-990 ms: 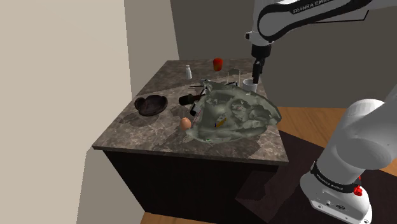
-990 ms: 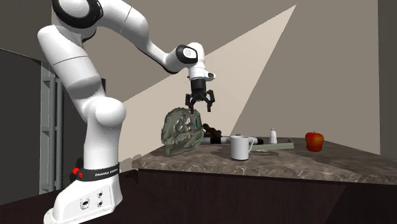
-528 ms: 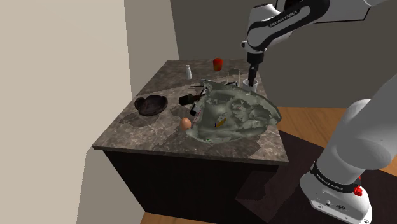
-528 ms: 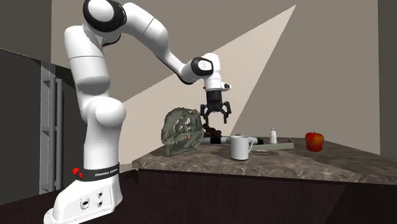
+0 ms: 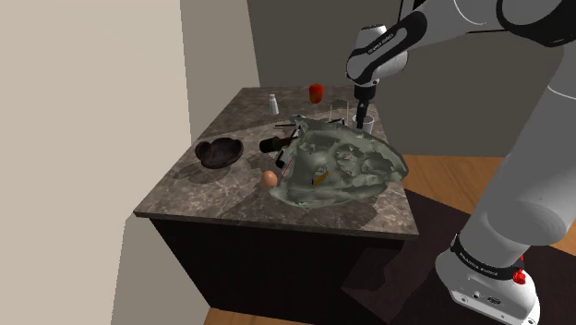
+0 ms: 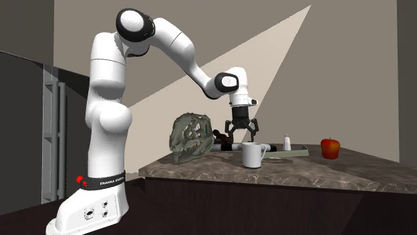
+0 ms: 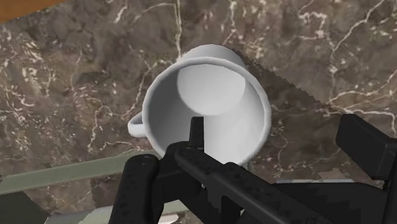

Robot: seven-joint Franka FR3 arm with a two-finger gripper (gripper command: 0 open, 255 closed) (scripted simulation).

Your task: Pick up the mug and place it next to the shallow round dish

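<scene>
- Marbled bench (image 5: 212, 198) carries a dark dish (image 5: 219, 151) at the shoulder view's left.
- We see the white mug (image 6: 252, 155) upright toward that view's right, well apart from it.
- End effector (image 6: 242, 130) hangs just above, fingers apart, one over the opening.

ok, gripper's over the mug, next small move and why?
Probably lower straight down. The open gripper hovers above the white mug; in the wrist view one finger sits over its inside, the other outside the wall, so descending would straddle the rim before closing.
</scene>
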